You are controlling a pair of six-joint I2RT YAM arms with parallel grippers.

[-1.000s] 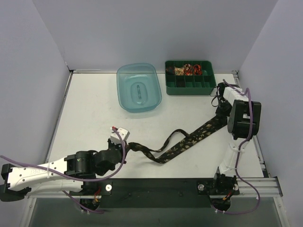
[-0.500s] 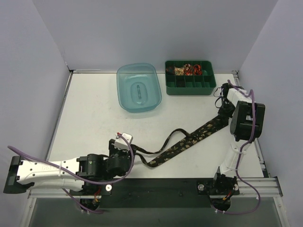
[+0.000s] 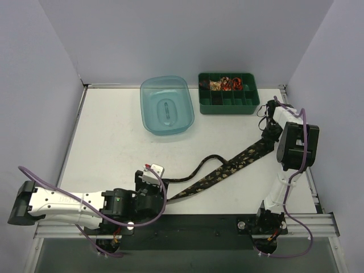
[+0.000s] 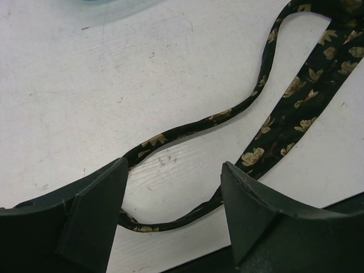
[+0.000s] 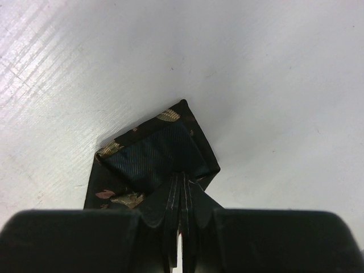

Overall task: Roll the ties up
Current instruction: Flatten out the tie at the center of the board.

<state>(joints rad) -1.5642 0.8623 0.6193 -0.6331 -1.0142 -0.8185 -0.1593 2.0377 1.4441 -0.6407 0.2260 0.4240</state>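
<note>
Right pincer point(image 5: 181, 224) clenched on tie point(image 3: 227, 169) wide end, right side of table point(image 3: 108, 136); left pincer point(image 4: 173, 187) released astride narrow strand (not pinched). Risk: strand slides out as jaws close, roll starts loose

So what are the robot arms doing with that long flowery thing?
That's a black necktie with gold flowers, stretched out across the table. The right gripper is shut on its wide end. The left gripper is open over the thin end near the front edge, not gripping it. This tie isn't rolled yet. At the back, a green tray holds some small fabric coils.
</note>
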